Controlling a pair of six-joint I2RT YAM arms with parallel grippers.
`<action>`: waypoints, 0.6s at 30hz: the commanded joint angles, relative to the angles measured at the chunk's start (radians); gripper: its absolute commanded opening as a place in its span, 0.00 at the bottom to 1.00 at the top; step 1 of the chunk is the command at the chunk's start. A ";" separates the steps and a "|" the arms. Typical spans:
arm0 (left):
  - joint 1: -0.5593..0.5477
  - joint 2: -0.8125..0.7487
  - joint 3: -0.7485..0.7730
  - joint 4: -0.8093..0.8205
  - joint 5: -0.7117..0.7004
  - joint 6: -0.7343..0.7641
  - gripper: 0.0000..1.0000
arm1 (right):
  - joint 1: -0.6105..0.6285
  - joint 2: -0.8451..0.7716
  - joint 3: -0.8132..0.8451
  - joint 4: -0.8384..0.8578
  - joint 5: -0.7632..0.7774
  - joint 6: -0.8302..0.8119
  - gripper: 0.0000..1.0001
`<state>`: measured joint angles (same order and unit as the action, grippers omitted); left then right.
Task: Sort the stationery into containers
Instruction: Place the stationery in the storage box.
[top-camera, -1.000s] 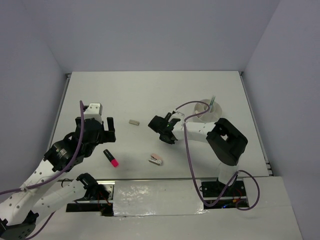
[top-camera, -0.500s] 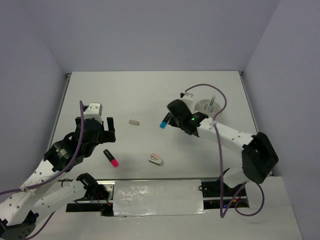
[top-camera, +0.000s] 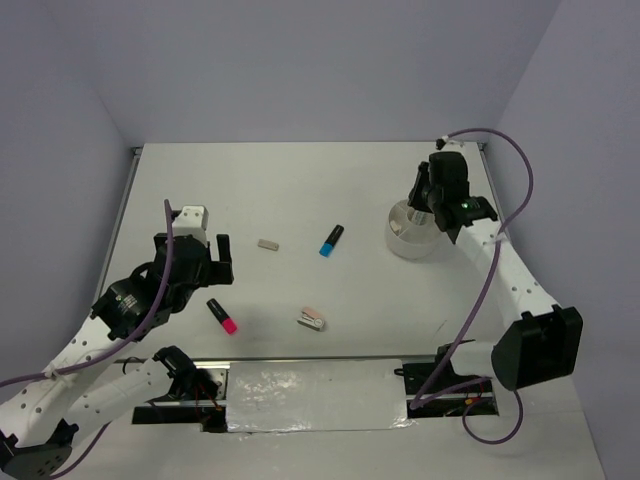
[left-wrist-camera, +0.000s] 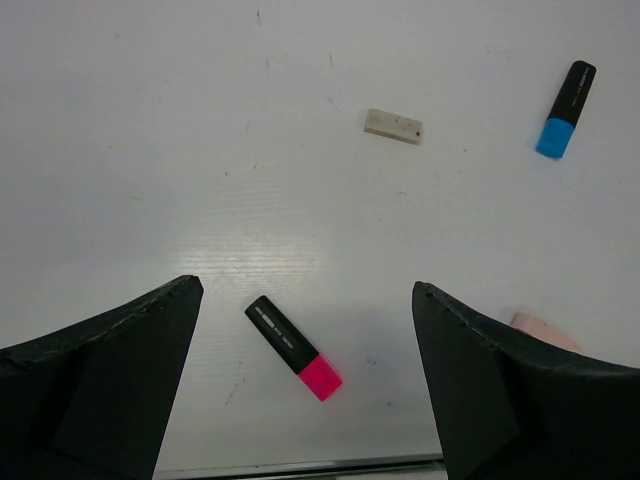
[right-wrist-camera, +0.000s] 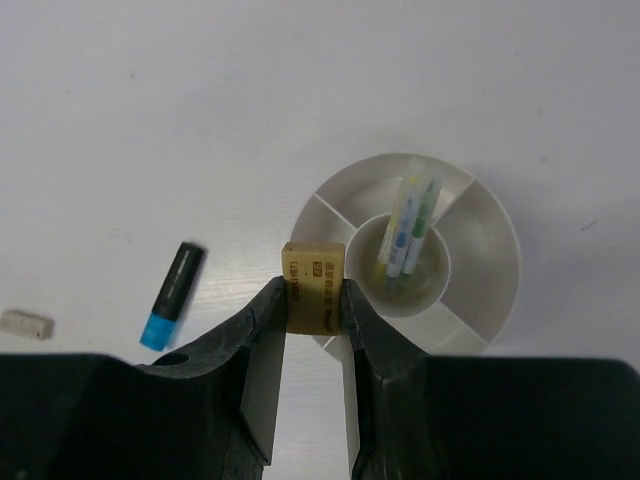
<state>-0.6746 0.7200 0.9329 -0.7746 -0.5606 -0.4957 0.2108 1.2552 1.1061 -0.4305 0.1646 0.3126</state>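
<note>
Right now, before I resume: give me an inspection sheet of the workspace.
Surface: white table, a few faint marks.
Job's things: tub with pens leaning in its middle compartment. Blue marker, pink highlighter, white eraser and small pinkish piece lie loose on the table.
Clutter: nothing seen.
Grippers: left gripper open above the pink highlighter. Right gripper shut on a tan block at the tub's edge.
Cables: purple cable along each arm.
Surroundings: plain walls.
</note>
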 joint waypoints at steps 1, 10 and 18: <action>0.004 -0.004 0.000 0.049 0.004 0.028 0.99 | -0.004 0.079 0.159 -0.101 0.111 0.069 0.23; 0.004 -0.008 -0.002 0.049 0.007 0.029 0.99 | -0.005 0.134 0.115 -0.001 0.194 0.480 0.22; 0.004 -0.031 -0.005 0.054 0.021 0.032 0.99 | 0.055 0.239 0.204 -0.089 0.390 0.718 0.22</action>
<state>-0.6746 0.7078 0.9310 -0.7547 -0.5488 -0.4927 0.2344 1.4483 1.2346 -0.4805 0.4320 0.8970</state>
